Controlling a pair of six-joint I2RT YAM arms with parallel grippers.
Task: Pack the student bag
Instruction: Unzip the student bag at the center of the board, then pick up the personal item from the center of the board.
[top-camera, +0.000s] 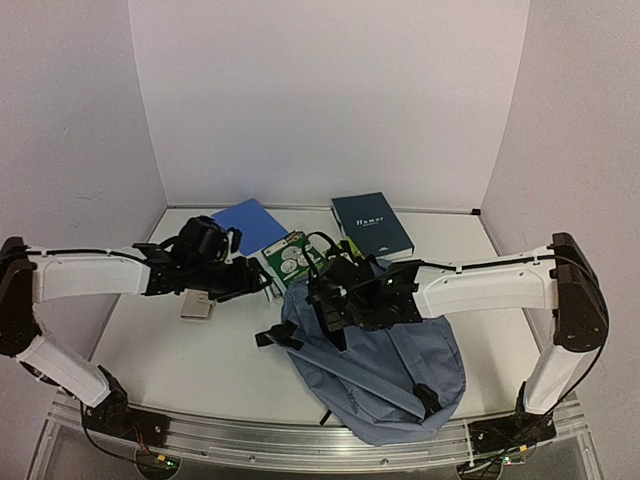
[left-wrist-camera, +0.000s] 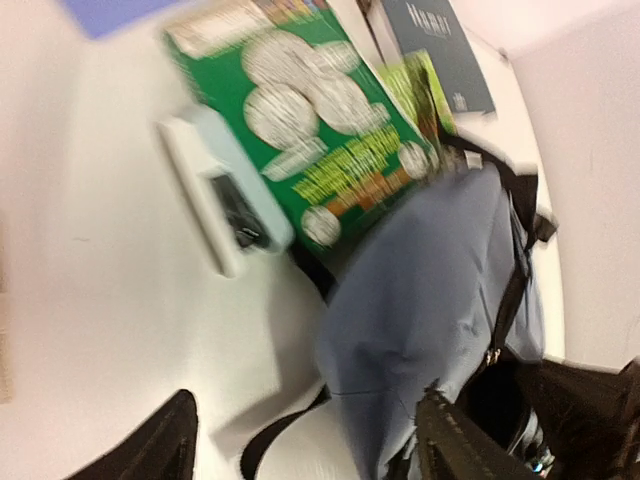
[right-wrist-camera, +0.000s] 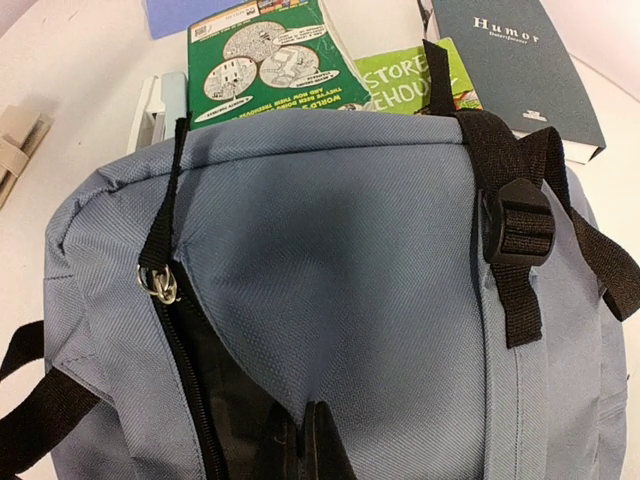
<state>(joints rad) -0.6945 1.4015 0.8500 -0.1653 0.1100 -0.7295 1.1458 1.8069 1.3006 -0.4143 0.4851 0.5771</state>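
Reading "Humor" on book (right-wrist-camera: 520, 70), left end effector (left-wrist-camera: 305, 415) apart, right end effector (right-wrist-camera: 305, 440) together

Bright even light; left wrist view blurs the student bag (left-wrist-camera: 430, 290).

From my feed, the student bag (right-wrist-camera: 330, 270) looks like matt woven cloth with a fine rib. It's got coarse black webbing straps (right-wrist-camera: 515, 305), a moulded plastic buckle (right-wrist-camera: 517, 228) and a shiny metal zipper ring (right-wrist-camera: 157, 283). The green book (right-wrist-camera: 270, 60) has a glossy cover, the dark book (right-wrist-camera: 525, 70) a matt one.
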